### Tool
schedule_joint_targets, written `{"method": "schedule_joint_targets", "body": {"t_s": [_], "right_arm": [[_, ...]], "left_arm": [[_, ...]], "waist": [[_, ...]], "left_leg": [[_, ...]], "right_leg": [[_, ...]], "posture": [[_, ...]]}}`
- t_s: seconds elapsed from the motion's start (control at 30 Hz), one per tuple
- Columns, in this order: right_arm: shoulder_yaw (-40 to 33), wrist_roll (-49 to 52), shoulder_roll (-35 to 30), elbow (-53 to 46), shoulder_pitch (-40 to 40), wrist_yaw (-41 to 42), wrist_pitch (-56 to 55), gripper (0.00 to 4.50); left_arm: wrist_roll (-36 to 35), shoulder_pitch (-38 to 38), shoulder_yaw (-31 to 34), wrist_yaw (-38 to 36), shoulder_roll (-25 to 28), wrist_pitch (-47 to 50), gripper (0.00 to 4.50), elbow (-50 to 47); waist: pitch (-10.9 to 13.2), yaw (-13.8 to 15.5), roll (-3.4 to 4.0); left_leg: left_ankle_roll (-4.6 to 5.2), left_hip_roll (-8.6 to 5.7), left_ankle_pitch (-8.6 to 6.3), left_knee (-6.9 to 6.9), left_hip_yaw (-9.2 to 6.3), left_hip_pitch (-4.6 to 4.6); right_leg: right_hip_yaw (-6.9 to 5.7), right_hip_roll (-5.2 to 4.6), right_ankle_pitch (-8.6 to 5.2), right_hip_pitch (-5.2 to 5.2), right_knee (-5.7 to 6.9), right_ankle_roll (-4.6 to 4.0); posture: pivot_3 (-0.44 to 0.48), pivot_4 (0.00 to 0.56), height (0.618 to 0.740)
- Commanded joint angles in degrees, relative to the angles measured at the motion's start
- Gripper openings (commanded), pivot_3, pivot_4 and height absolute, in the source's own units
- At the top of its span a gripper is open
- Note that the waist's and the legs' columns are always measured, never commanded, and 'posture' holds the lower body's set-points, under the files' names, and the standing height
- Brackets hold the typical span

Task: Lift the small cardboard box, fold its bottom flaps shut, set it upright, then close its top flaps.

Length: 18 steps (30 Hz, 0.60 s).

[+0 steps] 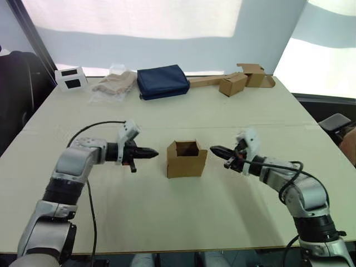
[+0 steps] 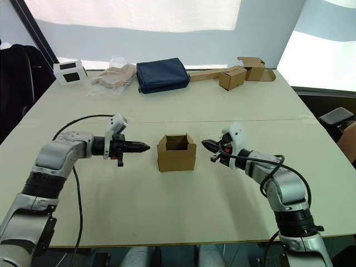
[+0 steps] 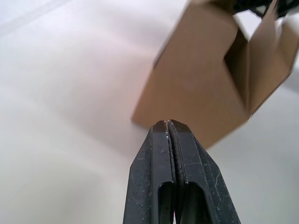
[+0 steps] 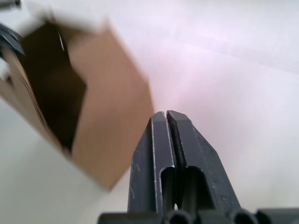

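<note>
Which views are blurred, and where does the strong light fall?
Right wrist view: the small cardboard box is smeared, while the right tool stays sharp. Left wrist view: the box is soft too. Left eye view: bright bands lie across the wall beyond the table.

Bright daylight falls from the far side, leaving pale glaring bands on the wall (image 1: 133, 16). The table (image 1: 167, 222) is evenly lit with soft shadows. In the right wrist view the box (image 4: 93, 107) is blurred.
</note>
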Motion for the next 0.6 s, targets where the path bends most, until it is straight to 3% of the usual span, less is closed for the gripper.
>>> {"method": "schedule_joint_targets", "body": {"t_s": [0.03, 0.33, 0.6], "right_arm": [[-1.78, 2.73, 1.53, 1.42, -2.51, 2.81, -2.14, 0.0], [3.89, 2.34, 5.48, 8.09, -5.46, 10.72, -4.6, 0.0], [15.61, -12.14, 3.73, 19.46, -6.67, 15.52, -14.92, 0.0]], "left_arm": [[-3.98, -1.76, 2.67, 1.21, -1.6, 2.04, 0.01, -2.44], [-4.54, -0.9, -1.04, 2.73, -5.73, 2.23, 0.01, -1.87], [3.34, 0.88, -9.08, 3.96, -5.92, -4.27, 0.01, 4.17]], "waist": [[0.0, -0.04, 0.0], [0.0, -0.11, 0.0], [-0.28, -0.2, -0.01]], "left_leg": [[0.0, 0.0, 0.0, 0.0, 0.0, 0.01], [0.0, 0.01, 0.0, -0.01, 0.02, 0.03], [-0.02, -0.01, 0.01, -0.02, 0.11, 0.32]], "right_leg": [[0.0, 0.0, 0.0, 0.0, 0.01, 0.0], [-0.02, 0.03, 0.0, 0.01, 0.03, 0.0], [-0.03, 0.03, -0.01, 0.29, 0.01, -0.02]], "posture": [[0.0, 0.15, 0.74], [0.0, 0.15, 0.74], [0.0, 0.15, 0.74]]}}
